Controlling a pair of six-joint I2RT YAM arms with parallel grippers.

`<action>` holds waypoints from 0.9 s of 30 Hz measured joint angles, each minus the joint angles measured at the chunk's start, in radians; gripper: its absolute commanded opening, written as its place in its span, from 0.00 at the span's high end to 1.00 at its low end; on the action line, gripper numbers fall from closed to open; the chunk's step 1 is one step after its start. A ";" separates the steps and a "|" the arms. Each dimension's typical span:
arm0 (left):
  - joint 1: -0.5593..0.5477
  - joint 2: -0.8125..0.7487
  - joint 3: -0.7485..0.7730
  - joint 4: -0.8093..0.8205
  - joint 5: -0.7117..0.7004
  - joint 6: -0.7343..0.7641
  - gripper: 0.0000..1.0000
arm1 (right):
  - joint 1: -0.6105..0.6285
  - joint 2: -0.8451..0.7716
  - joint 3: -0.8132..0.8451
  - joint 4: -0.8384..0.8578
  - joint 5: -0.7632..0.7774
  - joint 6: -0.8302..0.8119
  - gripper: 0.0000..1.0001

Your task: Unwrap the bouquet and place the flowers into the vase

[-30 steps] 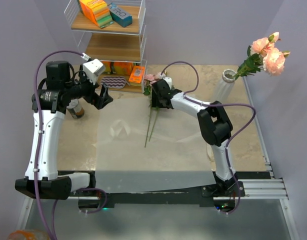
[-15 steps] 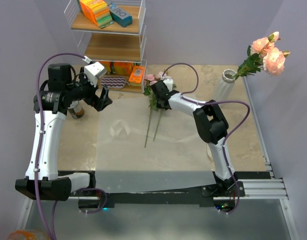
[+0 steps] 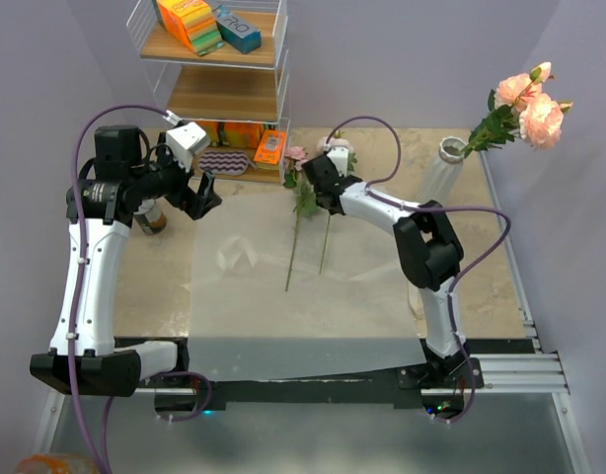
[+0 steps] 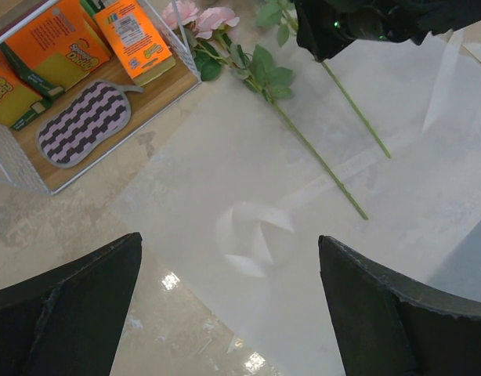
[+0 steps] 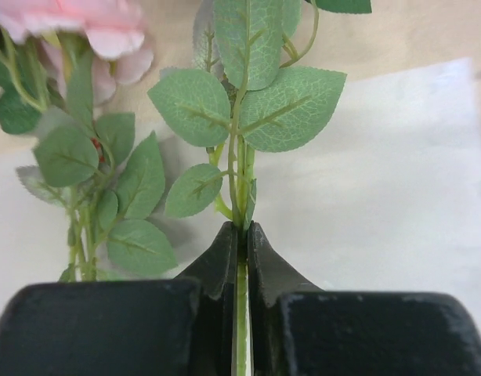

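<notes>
Right gripper (image 5: 241, 235): you have the fingers pinched together on the green stem of one flower, just below its leaves.
Held flower (image 3: 325, 247): it is far of centre on the table. The pink head points far, and the stem runs near over the paper.
Second flower (image 4: 313, 157): it lies loose on the paper just left of the held one. The two are close at the leaves and apart at the stem ends. Its head is next to the shelf rack.
Left gripper (image 4: 229, 241): the fingers are spread wide with nothing between them. It hovers above the far left corner of the paper.
Paper (image 3: 283, 306): it is flat and unrolled. Its near edge reaches the arm bases, and its right edge ends short of the vase.
Ribbon (image 3: 237, 257): it lies loose on the paper, left of the stems.
Vase (image 3: 439, 173): it is upright near the far right corner, close to the right table edge. It already holds pink roses (image 3: 528, 104), which lean out to the right.
Shelf rack (image 3: 224, 94): it closes off the far left side.
Can (image 3: 151, 217): it stands beside your left arm.
Open room: bare table (image 3: 382, 148) lies between the held flower and the vase.
</notes>
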 measured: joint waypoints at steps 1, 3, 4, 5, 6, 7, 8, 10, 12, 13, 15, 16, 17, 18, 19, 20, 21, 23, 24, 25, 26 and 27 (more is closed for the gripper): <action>0.000 0.000 0.000 0.000 0.000 0.000 0.01 | -0.002 -0.028 -0.011 0.002 0.008 -0.006 1.00; 0.000 0.000 0.000 0.000 0.000 0.000 0.01 | -0.008 -0.087 -0.031 0.019 0.029 -0.027 1.00; 0.000 0.000 0.000 0.000 0.000 0.000 0.01 | -0.011 -0.121 -0.045 0.034 0.039 -0.038 1.00; 0.000 0.000 0.000 0.000 0.000 0.000 0.01 | -0.012 -0.159 -0.065 0.056 0.052 -0.054 1.00; 0.000 0.000 0.000 0.000 0.000 0.000 0.01 | -0.013 -0.193 -0.083 0.076 0.060 -0.070 1.00; 0.000 0.000 0.000 0.000 0.000 0.000 0.01 | -0.015 -0.244 -0.111 0.106 0.078 -0.095 1.00; 0.000 0.000 0.000 0.000 0.000 0.000 0.01 | -0.016 -0.283 -0.129 0.130 0.087 -0.124 1.00; 0.000 0.000 0.000 0.000 0.001 0.000 0.01 | -0.017 -0.360 -0.154 0.193 0.107 -0.190 1.00; 0.000 0.000 0.000 0.000 0.002 0.000 0.01 | -0.017 -0.434 -0.159 0.293 0.127 -0.293 1.00; 0.000 0.000 0.000 0.000 0.004 -0.001 0.01 | -0.017 -0.459 -0.159 0.338 0.132 -0.342 1.00; 0.000 0.000 0.000 0.003 0.005 -0.001 0.01 | -0.017 -0.514 -0.156 0.465 0.142 -0.474 1.00; 0.000 0.000 0.000 0.006 0.005 -0.002 0.01 | -0.018 -0.535 -0.151 0.530 0.149 -0.544 1.00; 0.000 0.000 -0.001 0.012 0.006 -0.002 0.01 | -0.020 -0.553 -0.145 0.595 0.151 -0.609 1.00; 0.000 0.000 -0.003 0.019 0.008 -0.002 0.01 | -0.026 -0.567 -0.132 0.671 0.153 -0.679 1.00; 0.000 0.000 -0.007 0.026 0.008 -0.001 0.01 | -0.032 -0.572 -0.117 0.716 0.153 -0.720 1.00; 0.000 0.000 -0.012 0.031 0.008 -0.001 0.01 | -0.048 -0.572 -0.091 0.759 0.152 -0.765 1.00; 0.000 0.000 -0.019 0.037 0.008 -0.001 0.01 | -0.066 -0.571 -0.064 0.800 0.150 -0.803 1.00; 0.000 0.000 -0.037 0.047 0.008 0.000 0.01 | -0.107 -0.571 -0.030 0.868 0.152 -0.866 1.00; 0.000 0.000 -0.045 0.050 0.009 0.000 0.01 | -0.136 -0.571 -0.014 0.919 0.153 -0.904 1.00; 0.000 0.002 -0.051 0.051 0.010 0.001 0.01 | -0.154 -0.571 -0.007 0.950 0.154 -0.932 1.00; 0.000 0.006 -0.052 0.051 0.011 0.001 0.01 | -0.173 -0.568 -0.002 0.992 0.160 -0.967 1.00; 0.000 0.012 -0.052 0.054 0.013 0.002 0.01 | -0.190 -0.562 0.003 1.038 0.168 -1.000 1.00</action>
